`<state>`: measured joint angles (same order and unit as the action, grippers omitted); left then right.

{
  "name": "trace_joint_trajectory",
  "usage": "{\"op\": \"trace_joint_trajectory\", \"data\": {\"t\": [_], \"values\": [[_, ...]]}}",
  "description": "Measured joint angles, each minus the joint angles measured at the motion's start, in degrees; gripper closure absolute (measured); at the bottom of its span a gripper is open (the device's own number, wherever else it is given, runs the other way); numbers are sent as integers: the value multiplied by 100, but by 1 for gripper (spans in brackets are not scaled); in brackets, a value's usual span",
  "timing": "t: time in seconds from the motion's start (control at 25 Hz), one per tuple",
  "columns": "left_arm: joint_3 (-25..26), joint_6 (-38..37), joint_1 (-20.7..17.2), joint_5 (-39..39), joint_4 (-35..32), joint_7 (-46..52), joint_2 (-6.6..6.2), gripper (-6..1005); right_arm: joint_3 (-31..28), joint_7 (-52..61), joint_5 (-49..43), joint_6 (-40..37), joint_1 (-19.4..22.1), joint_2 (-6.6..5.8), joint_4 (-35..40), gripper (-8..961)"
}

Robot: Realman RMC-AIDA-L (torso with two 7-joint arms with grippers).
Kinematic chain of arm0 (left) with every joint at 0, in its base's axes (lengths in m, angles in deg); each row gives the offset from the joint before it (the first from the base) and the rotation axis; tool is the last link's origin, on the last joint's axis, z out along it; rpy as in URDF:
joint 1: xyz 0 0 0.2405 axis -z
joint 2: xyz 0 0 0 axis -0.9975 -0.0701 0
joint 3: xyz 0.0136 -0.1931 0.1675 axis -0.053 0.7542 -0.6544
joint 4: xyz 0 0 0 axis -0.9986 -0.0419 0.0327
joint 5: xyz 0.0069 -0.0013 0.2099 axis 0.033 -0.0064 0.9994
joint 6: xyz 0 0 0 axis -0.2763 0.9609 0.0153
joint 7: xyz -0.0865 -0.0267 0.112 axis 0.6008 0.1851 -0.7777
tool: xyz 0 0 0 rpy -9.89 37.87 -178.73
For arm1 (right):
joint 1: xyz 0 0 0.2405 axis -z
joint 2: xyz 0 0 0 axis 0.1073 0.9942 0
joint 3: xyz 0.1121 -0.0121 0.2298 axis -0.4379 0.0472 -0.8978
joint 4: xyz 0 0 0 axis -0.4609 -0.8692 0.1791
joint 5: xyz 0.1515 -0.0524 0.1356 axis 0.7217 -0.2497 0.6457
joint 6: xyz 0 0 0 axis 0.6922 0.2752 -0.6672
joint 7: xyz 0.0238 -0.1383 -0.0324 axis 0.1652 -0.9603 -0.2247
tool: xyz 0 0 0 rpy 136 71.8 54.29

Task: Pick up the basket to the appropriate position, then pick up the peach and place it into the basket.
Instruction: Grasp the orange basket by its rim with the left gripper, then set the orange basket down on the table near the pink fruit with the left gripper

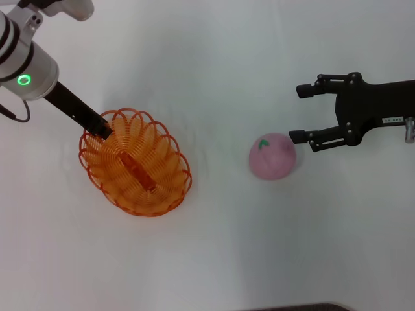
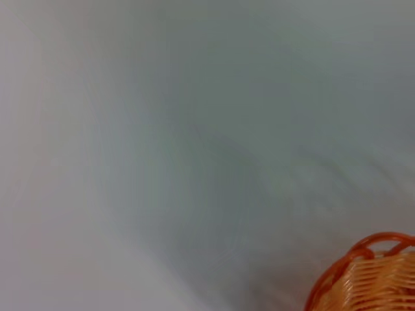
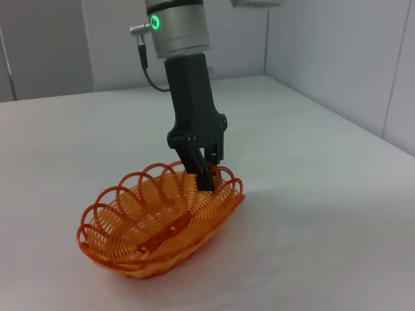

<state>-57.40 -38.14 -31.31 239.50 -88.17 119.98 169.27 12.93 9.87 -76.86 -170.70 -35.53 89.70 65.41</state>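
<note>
The orange basket (image 1: 136,165) lies on the white table at the left. My left gripper (image 1: 104,129) is shut on the far-left part of its scalloped rim. The right wrist view shows the same grip, the left gripper (image 3: 206,173) pinching the rim of the basket (image 3: 155,220). A corner of the basket (image 2: 369,278) shows in the left wrist view. The pink peach (image 1: 272,156) with its green leaf mark sits on the table right of the basket. My right gripper (image 1: 299,113) is open and empty, just right of the peach and slightly beyond it, not touching.
The white table (image 1: 214,259) spreads all around with nothing else on it. A dark edge shows at the near side (image 1: 298,307). Grey walls (image 3: 337,52) stand behind the table in the right wrist view.
</note>
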Motion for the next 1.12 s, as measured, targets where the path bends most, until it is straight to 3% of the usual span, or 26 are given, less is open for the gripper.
{"op": "trace_joint_trajectory", "data": {"t": [0.2, 0.44, 0.64, 0.8, 1.12], "values": [[287, -241, -19, -12, -142, 56, -25, 876, -5, -39, 1, 7, 34, 0, -8, 43], [984, -824, -204, -58, -993, 491, 3, 903, -2, -58, 7, 2, 62, 0, -10, 42], [1137, -1097, -414, -391, -1481, 1002, 22, 921, -29, -64, 7, -57, 121, -25, 31, 42], [1232, -1150, -733, -840, -1962, 1662, 170, 928, -54, -70, 26, -139, 176, -90, 38, 42], [1710, -754, -1353, -1543, -1957, 2487, 372, 926, -63, -255, 35, -272, 231, -185, 97, 42]]}}
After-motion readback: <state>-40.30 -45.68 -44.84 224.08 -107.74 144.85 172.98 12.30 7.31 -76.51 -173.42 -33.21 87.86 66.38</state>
